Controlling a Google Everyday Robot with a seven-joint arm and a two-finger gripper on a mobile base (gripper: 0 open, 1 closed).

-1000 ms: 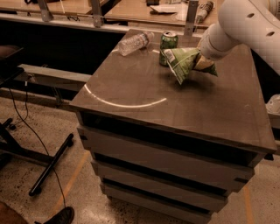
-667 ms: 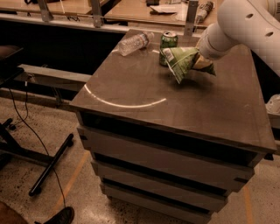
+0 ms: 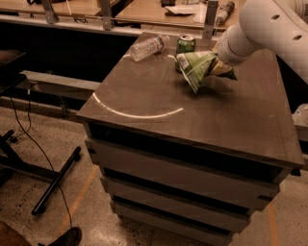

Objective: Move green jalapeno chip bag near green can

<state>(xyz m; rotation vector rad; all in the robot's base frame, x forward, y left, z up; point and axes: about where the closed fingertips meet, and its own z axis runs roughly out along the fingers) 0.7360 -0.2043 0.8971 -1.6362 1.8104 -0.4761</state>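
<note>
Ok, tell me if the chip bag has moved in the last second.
No. The green jalapeno chip bag keeps its spot beside the green can, with the tool at the bag's other end.

Probably a lab: workbenches (image 3: 144, 10), cables (image 3: 30, 132), end effector (image 3: 217, 65) over cabinet (image 3: 183, 173).

No words or numbers can be read here. The small dark-green drink can (image 3: 186, 44) at the back of the brown worktop (image 3: 192, 115) has pale letters, but they are too small to make out. The crinkled light-green chip bag (image 3: 197, 69) just beside it has print that cannot be read either. The gripper (image 3: 215, 65) is at the bag's right end.
</note>
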